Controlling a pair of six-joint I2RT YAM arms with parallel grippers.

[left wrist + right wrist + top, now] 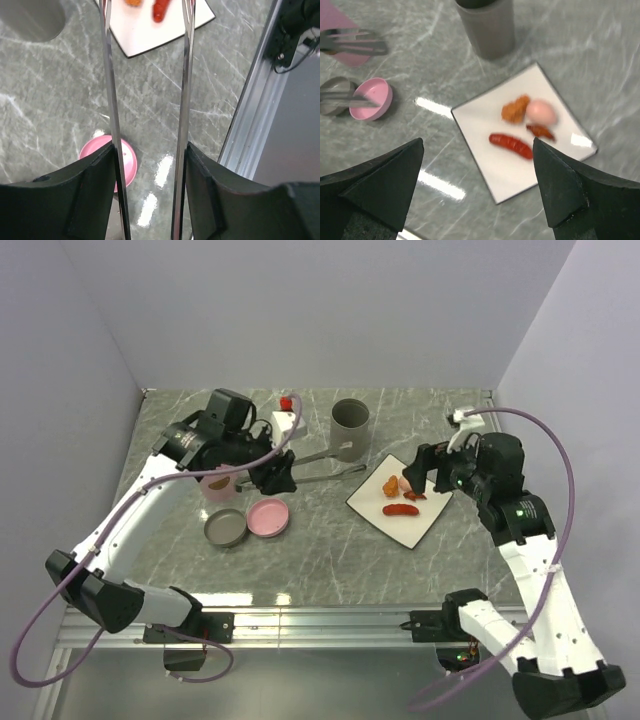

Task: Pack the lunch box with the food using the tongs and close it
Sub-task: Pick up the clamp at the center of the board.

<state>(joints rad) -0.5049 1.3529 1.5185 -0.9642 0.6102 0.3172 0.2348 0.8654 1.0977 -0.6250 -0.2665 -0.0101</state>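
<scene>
Pinching tongs (111, 100), left tool (150, 150), tips cropped in its view, right tool (477, 145) spread

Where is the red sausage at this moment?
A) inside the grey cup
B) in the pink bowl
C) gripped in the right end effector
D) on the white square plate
D: the red sausage lies flat on the white square plate, and the right end effector hangs open above it, holding nothing.
</scene>
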